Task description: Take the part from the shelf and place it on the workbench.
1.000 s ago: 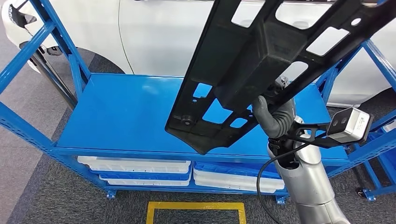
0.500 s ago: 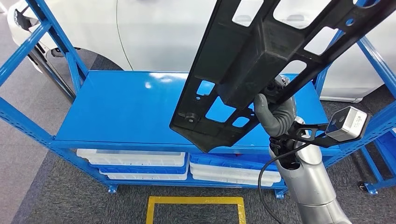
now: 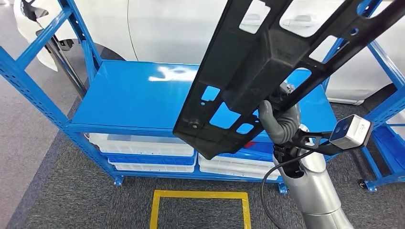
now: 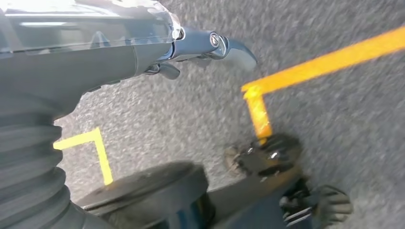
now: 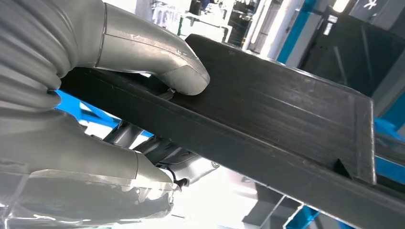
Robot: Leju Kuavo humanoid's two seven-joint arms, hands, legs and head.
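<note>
A long black plastic part with several cut-outs hangs tilted in the air above the blue shelf. My right hand grips its lower edge from beneath. In the right wrist view the thumb presses on the part's flat black face and the other fingers wrap under it. The shelf's top board is bare. My left hand hangs over the grey floor with its fingers stretched out and holds nothing.
A white car stands behind the shelf. White and blue trays lie on the lower level. A yellow taped square marks the carpet in front. Another blue rack stands at the right.
The whole view has shifted: the shelf now sits a little farther off and higher in the picture. The part stays in my right hand, held at the same tilt.
</note>
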